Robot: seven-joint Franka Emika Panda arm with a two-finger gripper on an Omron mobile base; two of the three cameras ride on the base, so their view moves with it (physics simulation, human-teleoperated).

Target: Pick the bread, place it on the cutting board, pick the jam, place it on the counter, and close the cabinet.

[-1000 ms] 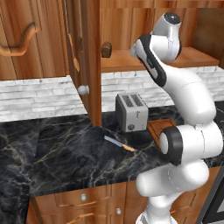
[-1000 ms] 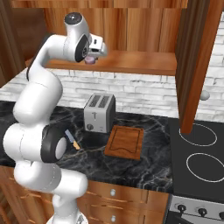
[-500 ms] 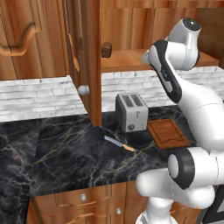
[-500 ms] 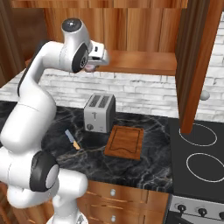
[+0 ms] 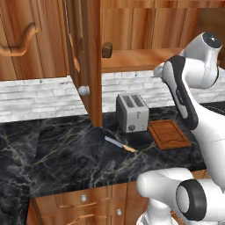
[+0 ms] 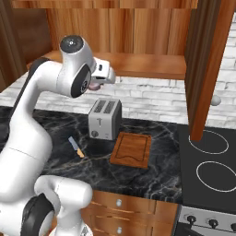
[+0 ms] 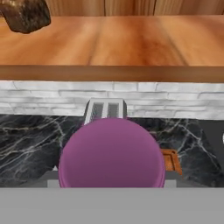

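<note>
In the hand view the jam (image 7: pixel 111 153) sits right up against the camera, its purple lid a broad dome hiding the finger tips, so the jaws cannot be seen directly; the jar appears to be held in the gripper (image 6: pixel 95 85), which hangs in the air out in front of the cabinet shelf and above the toaster (image 6: pixel 105 119), with a bit of purple showing under the hand in the right base view. How tightly the jaws close on the jar cannot be told. Below, on the counter (image 5: pixel 66 154), black marble with pale veins, a knife (image 5: pixel 119 144) with an orange handle lies just in front of the toaster, apart from it. The cutting board (image 6: pixel 132 149) lies flat on the counter just beside the toaster, on the stove side, with nothing on it. Beyond that runs a white brick backsplash (image 7: pixel 175 100). Farther and higher, the cabinet (image 5: pixel 83 61) stands open, its door (image 5: pixel 90 66) swung out toward the camera with a round silver knob at its lower edge, and its wooden shelf (image 7: pixel 113 48) is exposed. The bread (image 5: pixel 107 49) rests on that shelf at its left end, near the open door, a dark brown lump well apart from the gripper. A stove (image 6: pixel 209 161) with round burners lies to the right of the counter.
</note>
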